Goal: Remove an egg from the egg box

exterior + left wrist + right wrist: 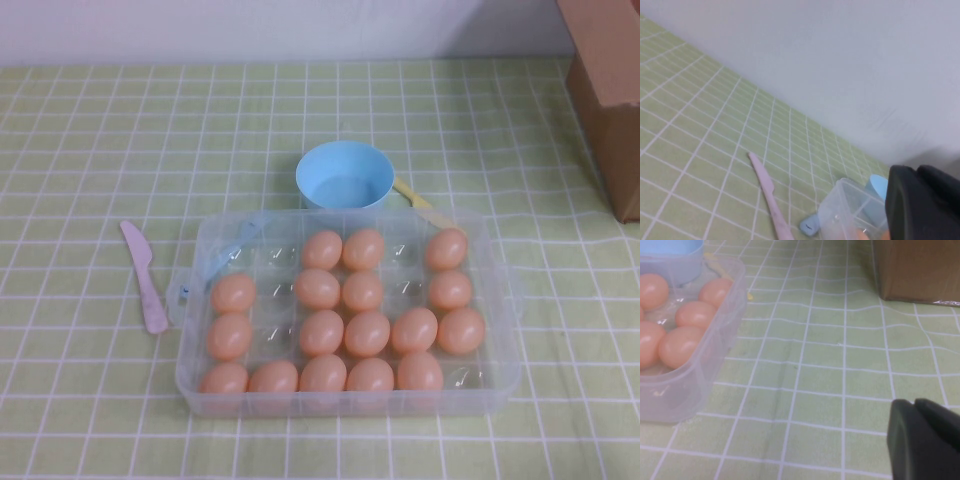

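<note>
Checked cloth [100, 150]: egg box [500, 300] beside right end effector [925, 440].

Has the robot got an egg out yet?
Not yet. Every egg sits in the egg box, and the blue bowl is empty. The left gripper is beside the box, the right gripper over bare tablecloth, neither holding anything. Reaching, gripping and lifting remain.

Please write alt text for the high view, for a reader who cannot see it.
A clear plastic egg box holding seventeen orange-tan eggs sits open on a green checked tablecloth. A light-blue bowl stands just behind it, a pink plastic knife lies to its left, and a cardboard box is at the far right. Neither the left gripper nor the right gripper appears in this view.
</note>
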Robot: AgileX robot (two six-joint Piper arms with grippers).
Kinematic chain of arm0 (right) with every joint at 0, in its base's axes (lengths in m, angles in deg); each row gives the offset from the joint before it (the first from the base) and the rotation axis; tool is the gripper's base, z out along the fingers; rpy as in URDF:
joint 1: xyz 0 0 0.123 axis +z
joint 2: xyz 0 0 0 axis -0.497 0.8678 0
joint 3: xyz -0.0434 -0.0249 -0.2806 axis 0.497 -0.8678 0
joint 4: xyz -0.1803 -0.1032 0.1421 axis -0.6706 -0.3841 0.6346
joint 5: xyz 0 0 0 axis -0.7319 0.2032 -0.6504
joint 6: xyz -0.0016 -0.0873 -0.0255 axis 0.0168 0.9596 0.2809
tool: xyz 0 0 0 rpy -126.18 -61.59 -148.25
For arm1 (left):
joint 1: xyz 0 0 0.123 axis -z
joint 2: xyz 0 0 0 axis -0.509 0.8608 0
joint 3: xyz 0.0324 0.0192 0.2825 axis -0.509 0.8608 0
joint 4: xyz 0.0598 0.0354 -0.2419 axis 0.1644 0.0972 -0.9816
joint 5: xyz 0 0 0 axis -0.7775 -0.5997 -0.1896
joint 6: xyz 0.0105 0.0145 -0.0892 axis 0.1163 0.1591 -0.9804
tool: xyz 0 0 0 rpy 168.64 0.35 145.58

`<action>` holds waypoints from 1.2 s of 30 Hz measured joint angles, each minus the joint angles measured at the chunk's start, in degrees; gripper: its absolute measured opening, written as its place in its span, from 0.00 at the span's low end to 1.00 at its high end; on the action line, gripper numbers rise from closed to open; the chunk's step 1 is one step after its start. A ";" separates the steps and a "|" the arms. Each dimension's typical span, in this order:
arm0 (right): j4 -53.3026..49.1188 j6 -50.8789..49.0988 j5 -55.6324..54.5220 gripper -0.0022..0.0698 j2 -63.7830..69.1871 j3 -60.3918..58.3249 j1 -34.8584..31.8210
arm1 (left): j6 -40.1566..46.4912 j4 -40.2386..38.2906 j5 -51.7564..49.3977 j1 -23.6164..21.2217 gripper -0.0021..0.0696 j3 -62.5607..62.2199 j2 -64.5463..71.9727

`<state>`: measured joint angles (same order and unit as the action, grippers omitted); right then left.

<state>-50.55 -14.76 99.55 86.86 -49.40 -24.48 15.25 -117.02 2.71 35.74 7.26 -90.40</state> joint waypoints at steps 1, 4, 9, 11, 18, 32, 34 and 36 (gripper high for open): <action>0.00 0.00 0.00 0.01 0.00 0.00 0.00 | 0.29 -0.10 0.00 0.00 0.02 0.00 0.00; 0.00 0.00 0.00 0.01 0.00 0.00 0.00 | 0.57 -0.12 -0.14 0.00 0.02 0.00 0.00; 0.00 0.00 0.00 0.01 0.00 0.00 0.00 | 2.42 -0.22 -13.27 0.00 0.02 -4.85 1.45; 0.00 0.00 0.00 0.01 0.00 0.00 0.00 | 5.63 0.04 -20.20 0.00 0.02 -9.44 4.73; 0.00 0.00 0.00 0.01 0.00 0.00 0.00 | 18.26 2.90 -44.03 0.00 0.02 -28.83 23.87; 0.00 0.00 0.00 0.01 0.00 0.00 0.09 | 22.16 18.65 -54.41 14.12 0.02 -54.08 62.96; 0.00 0.00 0.00 0.01 0.00 0.00 0.09 | 21.67 20.10 -53.28 17.98 0.02 -56.27 66.63; 0.00 0.00 0.00 0.01 0.00 0.00 0.09 | 20.84 21.37 -52.32 20.45 0.02 -58.66 70.51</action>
<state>-50.55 -14.76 99.55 86.86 -49.40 -24.39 36.09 -95.65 -49.61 56.19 -51.40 -19.89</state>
